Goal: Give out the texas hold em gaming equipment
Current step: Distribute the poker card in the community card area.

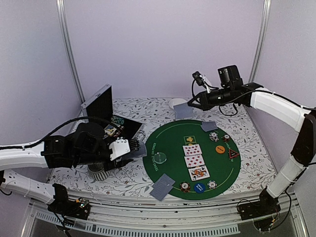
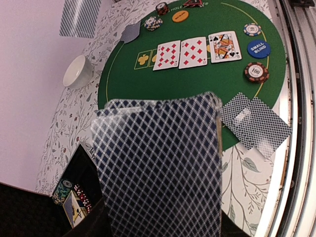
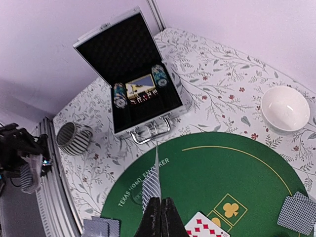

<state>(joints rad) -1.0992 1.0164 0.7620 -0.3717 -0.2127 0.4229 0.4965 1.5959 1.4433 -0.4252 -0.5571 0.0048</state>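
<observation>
Now: right gripper (image 3: pixel 160 207) raised at the far side, fingers pressed together on a single card (image 3: pixel 154 180) that sticks up edge-on past the tips. Left gripper (image 1: pixel 131 148), left of the green mat (image 1: pixel 219 170), clamped on the deck (image 2: pixel 158 168), cards fanning beyond its fingers.

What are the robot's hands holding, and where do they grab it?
The left gripper holds a stack of cards by one end. The right gripper pinches a single card by its edge.

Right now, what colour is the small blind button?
The small blind button is blue, lettered white; best in left wrist view.
</observation>
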